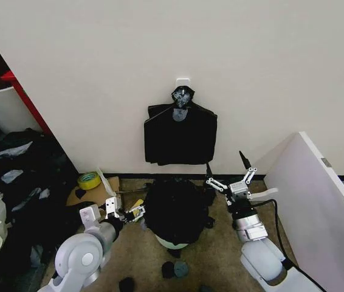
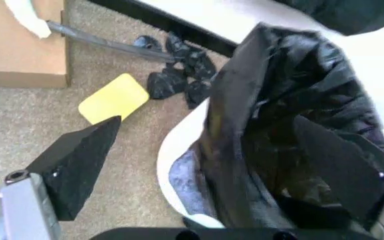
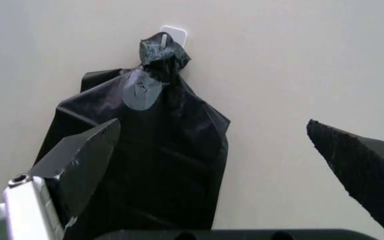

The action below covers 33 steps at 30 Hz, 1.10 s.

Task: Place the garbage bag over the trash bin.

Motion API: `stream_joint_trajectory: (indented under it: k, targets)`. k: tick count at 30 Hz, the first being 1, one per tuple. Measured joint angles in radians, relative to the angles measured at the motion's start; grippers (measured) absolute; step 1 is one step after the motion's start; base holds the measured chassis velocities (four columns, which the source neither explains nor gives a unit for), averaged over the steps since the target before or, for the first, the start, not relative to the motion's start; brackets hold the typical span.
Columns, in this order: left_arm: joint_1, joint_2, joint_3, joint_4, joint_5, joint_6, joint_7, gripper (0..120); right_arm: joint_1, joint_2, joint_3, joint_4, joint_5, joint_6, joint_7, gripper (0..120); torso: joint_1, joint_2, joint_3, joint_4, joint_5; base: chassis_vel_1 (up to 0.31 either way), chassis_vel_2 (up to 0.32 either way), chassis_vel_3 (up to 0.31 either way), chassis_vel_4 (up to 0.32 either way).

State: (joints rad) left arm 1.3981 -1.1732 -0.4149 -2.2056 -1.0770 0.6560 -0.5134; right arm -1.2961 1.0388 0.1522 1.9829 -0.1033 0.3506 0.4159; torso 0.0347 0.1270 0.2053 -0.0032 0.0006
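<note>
The black crinkly garbage bag sits draped over the round white trash bin, whose lower wall shows beneath it. In the left wrist view the garbage bag bunches over the bin's white rim. My left gripper is low at the bag's left side and open; in its own view the left gripper has one finger outside the rim and the other over the bag. My right gripper hangs open to the right of the bag, apart from it. In the right wrist view the right gripper faces the wall.
A flat black bundle hangs from a wall hook behind the bin. Yellow tape and cardboard lie at left, with a yellow card and black scraps. A white panel stands at right, dark clutter at far left.
</note>
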Motion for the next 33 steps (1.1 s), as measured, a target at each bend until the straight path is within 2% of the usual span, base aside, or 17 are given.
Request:
stream_joint_trajectory:
  k: [3, 5, 8, 9, 11, 13, 15, 17, 20, 23, 25, 29, 33]
  targets:
    - [0.001, -0.001, -0.003, -0.032, 0.005, -0.017, -0.004, 100, -0.006, -0.004, 0.006, 0.007, 0.011, 0.0, 0.0, 100, 0.0, 0.0, 0.0, 0.0, 0.0001, 0.0, 0.0, 0.0, 0.0]
    - [0.004, 0.0, -0.008, -0.073, 0.079, -0.095, 0.002, 100, -0.013, -0.009, 0.007, 0.028, 0.078, -0.012, -0.002, 100, 0.0, 0.0, 0.0, -0.0002, 0.0001, 0.0, 0.0, 0.0, 0.0]
    - [0.022, -0.005, -0.015, -0.101, 0.338, -0.282, 0.076, 100, -0.018, -0.008, 0.018, 0.06, 0.177, -0.049, 0.0, 100, 0.0, 0.0, 0.0, -0.0001, 0.0004, 0.0, 0.0, 0.0, 0.0]
    - [0.022, -0.005, -0.015, -0.101, 0.338, -0.282, 0.076, 100, -0.018, -0.008, 0.018, 0.06, 0.177, -0.049, 0.0, 100, 0.0, 0.0, 0.0, -0.0001, 0.0004, 0.0, 0.0, 0.0, 0.0]
    - [0.049, -0.027, -0.02, -0.09, 0.588, -0.456, 0.155, 100, -0.019, -0.001, 0.048, 0.062, 0.177, -0.053, -0.01, 100, 0.0, 0.0, 0.0, 0.0, 0.0001, 0.0, 0.0, 0.0, 0.0]
    - [0.082, -0.054, -0.027, -0.071, 0.772, -0.58, 0.214, 100, -0.025, 0.007, 0.081, 0.061, 0.165, -0.062, -0.026, 100, 0.0, 0.0, 0.0, 0.0, 0.0001, 0.0, 0.0, 0.0, 0.0]
    - [0.125, -0.072, -0.039, -0.069, 0.86, -0.652, 0.28, 100, -0.043, 0.013, 0.121, 0.068, 0.179, -0.084, -0.067, 100, 0.0, 0.0, 0.0, 0.0002, 0.0001, 0.0, 0.0, 0.0, 0.0]
    - [0.141, -0.084, -0.047, -0.078, 0.869, -0.668, 0.314, 100, -0.055, 0.019, 0.148, 0.074, 0.192, -0.096, -0.093, 100, 0.0, 0.0, 0.0, 0.0002, 0.0001, 0.0, 0.0, 0.0, 0.0]
    - [0.155, -0.122, -0.059, -0.132, 0.808, -0.668, 0.398, 100, -0.081, 0.048, 0.231, 0.081, 0.212, -0.114, -0.139, 100, 0.0, 0.0, 0.0, 0.0001, 0.0006, 0.0, 0.0, 0.0, 0.0]
    - [0.146, -0.135, -0.051, -0.137, 0.796, -0.675, 0.441, 100, -0.097, 0.075, 0.29, 0.082, 0.216, -0.125, -0.147, 100, 0.0, 0.0, 0.0, -0.0001, 0.0002, 0.0, 0.0, 0.0, 0.0]
    - [0.141, -0.136, -0.048, -0.135, 0.797, -0.684, 0.448, 100, -0.104, 0.09, 0.31, 0.085, 0.22, -0.133, -0.145, 100, 0.0, 0.0, 0.0, -0.0001, 0.0002, 0.0, 0.0, 0.0, 0.0]
    - [0.135, -0.129, -0.052, -0.119, 0.8, -0.719, 0.449, 100, -0.136, 0.172, 0.382, 0.12, 0.245, -0.182, -0.144, 100, 0.0, 0.0, 0.0, -0.0002, 0.0001, 0.0, 0.0, 0.0, 0.0]
    - [0.148, -0.122, -0.057, -0.118, 0.81, -0.732, 0.447, 100, -0.158, 0.208, 0.39, 0.147, 0.26, -0.208, -0.134, 100, 0.0, 0.0, 0.0, -0.0002, 0.0, 0.0, 0.0, 0.0, 0.0]
